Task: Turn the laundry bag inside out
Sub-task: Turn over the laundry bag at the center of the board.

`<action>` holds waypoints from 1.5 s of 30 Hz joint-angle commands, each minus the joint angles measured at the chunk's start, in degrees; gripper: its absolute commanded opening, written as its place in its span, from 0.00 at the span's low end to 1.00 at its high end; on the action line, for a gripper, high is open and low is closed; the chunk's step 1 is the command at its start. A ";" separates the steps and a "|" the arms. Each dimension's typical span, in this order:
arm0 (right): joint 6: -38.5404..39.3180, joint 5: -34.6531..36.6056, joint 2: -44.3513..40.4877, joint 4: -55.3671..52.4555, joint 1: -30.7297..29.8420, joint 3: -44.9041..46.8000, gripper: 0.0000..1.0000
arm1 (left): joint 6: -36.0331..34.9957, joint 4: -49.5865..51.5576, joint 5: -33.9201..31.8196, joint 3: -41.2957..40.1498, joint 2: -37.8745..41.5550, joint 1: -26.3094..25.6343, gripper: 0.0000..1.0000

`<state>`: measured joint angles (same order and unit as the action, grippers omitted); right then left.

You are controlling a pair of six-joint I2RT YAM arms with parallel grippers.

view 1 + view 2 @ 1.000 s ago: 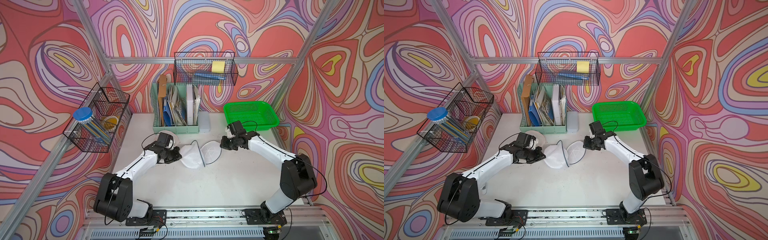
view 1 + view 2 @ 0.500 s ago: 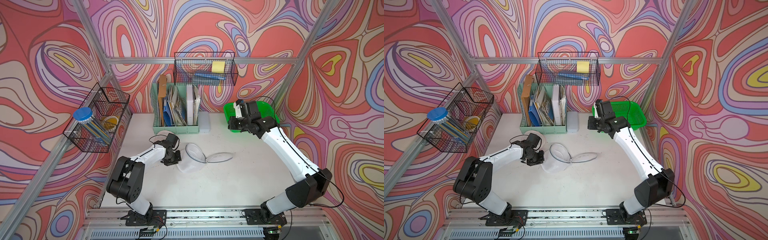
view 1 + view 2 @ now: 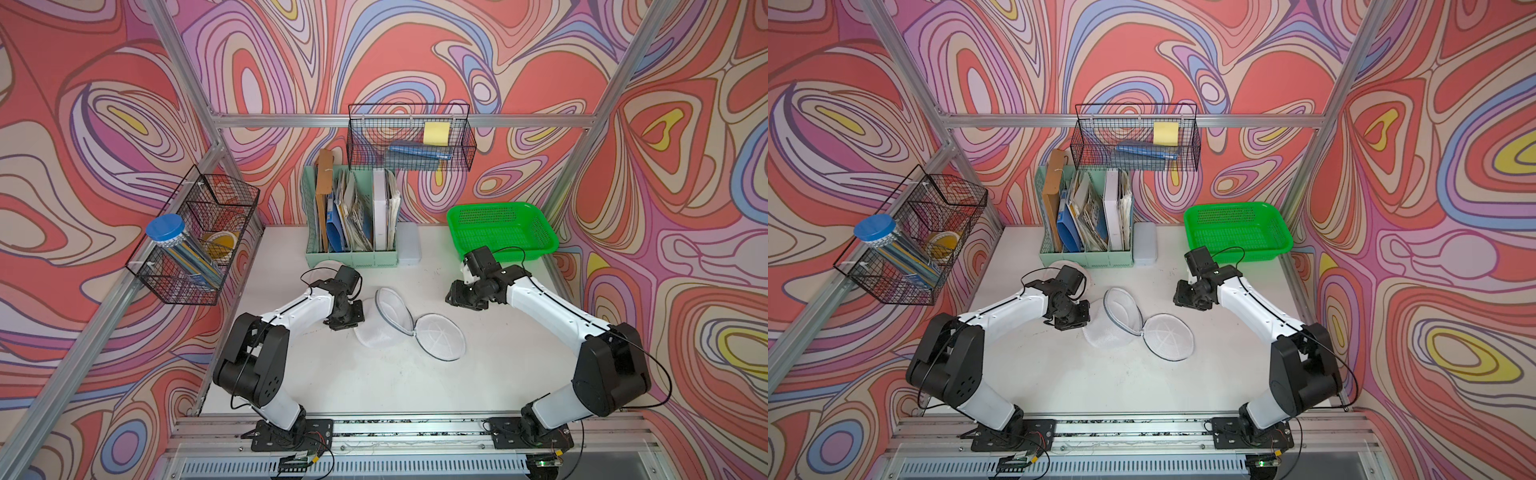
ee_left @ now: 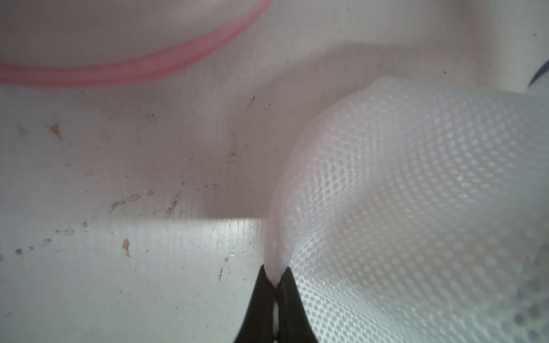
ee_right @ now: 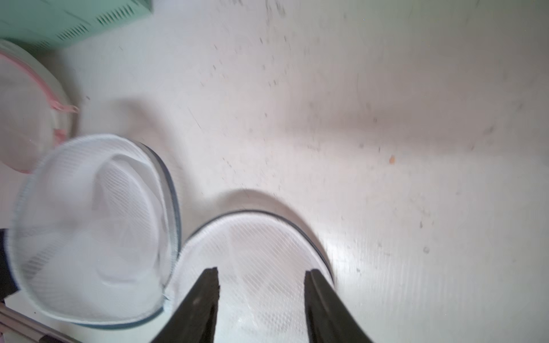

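Note:
The laundry bag (image 3: 384, 322) is white mesh with a grey zip rim, lying mid-table in both top views. Its body (image 3: 1115, 324) gapes upward, and its round lid (image 3: 438, 341) lies flat to the right, still joined at the rim. My left gripper (image 3: 351, 323) is at the body's left side. In the left wrist view it (image 4: 274, 277) is shut on a pinched fold of the mesh (image 4: 416, 193). My right gripper (image 3: 454, 297) hovers right of the bag, apart from it. Seen from the right wrist it (image 5: 261, 274) is open, with the lid (image 5: 255, 252) showing between its fingers and the bag's body to the left.
A second mesh bag with a pink rim (image 3: 328, 266) lies behind my left arm, by the mint file organizer (image 3: 353, 249). A green basket (image 3: 503, 245) stands back right. A white case (image 3: 409, 249) sits between them. Wire baskets hang on the left wall (image 3: 195, 241) and the back wall (image 3: 409, 141).
My right gripper, shut at the lid a second ago, lifted toward the green basket, then came back down right of the bag with jaws open. The lid now lies flat. My left gripper stays shut on the mesh.

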<state>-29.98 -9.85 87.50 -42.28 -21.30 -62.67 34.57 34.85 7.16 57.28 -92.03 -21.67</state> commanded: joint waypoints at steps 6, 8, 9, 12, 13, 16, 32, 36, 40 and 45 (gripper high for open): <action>-15.26 -9.38 -8.76 12.21 0.12 18.51 0.61 | 0.19 3.56 -9.64 -0.05 7.36 -0.20 0.00; -18.37 -11.14 -9.28 16.57 0.12 22.20 0.61 | -0.40 3.43 -9.85 -0.32 8.43 -0.33 0.00; -19.51 -11.76 -9.21 18.20 0.09 23.66 0.61 | -0.46 3.68 -9.92 -0.24 8.58 -0.39 0.00; -20.94 -12.39 -8.51 22.48 0.15 26.15 0.61 | -0.52 4.00 -9.54 -0.31 8.53 -0.71 0.00; -21.16 -11.98 -8.12 23.56 0.07 26.54 0.61 | -0.54 3.91 -9.36 -0.50 8.61 -0.86 0.00; -21.97 -12.05 -5.58 27.34 0.05 26.64 0.60 | -0.76 3.91 -9.10 -0.42 8.71 -1.27 0.00; -18.87 -7.28 -1.42 31.32 0.12 20.96 0.00 | -1.91 6.73 -11.19 1.57 7.66 -2.43 0.00; -11.49 -2.54 -7.05 23.30 0.16 13.31 0.00 | -1.65 8.43 -12.18 2.75 5.08 -2.53 0.00; -2.81 -0.27 -9.33 16.32 -0.22 3.29 0.00 | -1.32 7.31 -11.97 2.58 4.10 -2.49 0.00; 5.13 0.58 -8.51 12.38 -3.06 -8.27 0.00 | -0.65 7.01 -11.85 3.25 1.86 -2.76 0.00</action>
<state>-32.34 -12.16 79.07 -25.23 -23.03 -67.11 34.06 39.55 -3.20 59.51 -88.55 -24.14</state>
